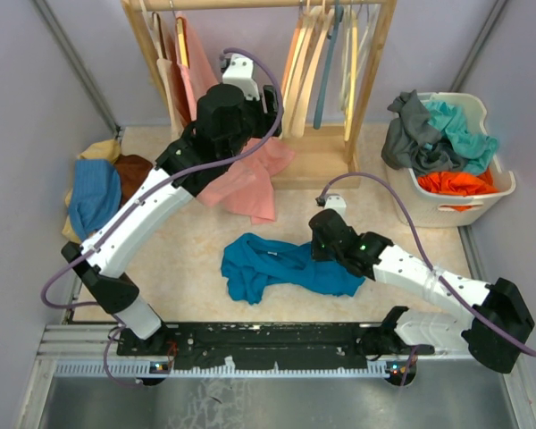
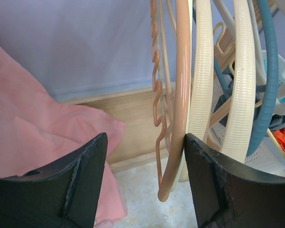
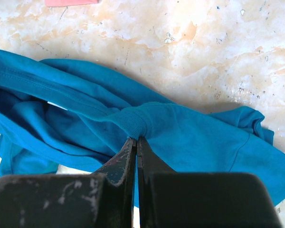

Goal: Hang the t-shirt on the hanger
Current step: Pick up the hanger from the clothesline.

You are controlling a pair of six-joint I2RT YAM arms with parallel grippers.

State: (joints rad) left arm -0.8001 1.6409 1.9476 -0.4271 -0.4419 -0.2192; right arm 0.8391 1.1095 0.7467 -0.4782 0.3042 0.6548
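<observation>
The teal-blue t-shirt (image 1: 277, 264) lies crumpled on the tabletop in front of the arms. My right gripper (image 3: 137, 138) is shut on its ribbed collar, the t-shirt (image 3: 194, 137) spreading away from the tips; from above, the right gripper (image 1: 318, 245) sits at the cloth's right end. My left gripper (image 1: 277, 96) is up at the rack, open. In the left wrist view the orange-tan hanger (image 2: 180, 95) with its wavy bar hangs between the wide-apart jaws of the left gripper (image 2: 145, 137), close against the right finger (image 2: 204, 180). The hanger (image 1: 296, 67) still hangs on the rail.
A pink garment (image 1: 250, 174) hangs from the wooden rack (image 1: 375, 80) beside my left wrist. Cream hangers (image 2: 202, 71) and a blue one (image 2: 270, 71) crowd behind the orange-tan one. A white basket (image 1: 505, 188) of clothes stands right; a clothes pile (image 1: 94, 192) lies left.
</observation>
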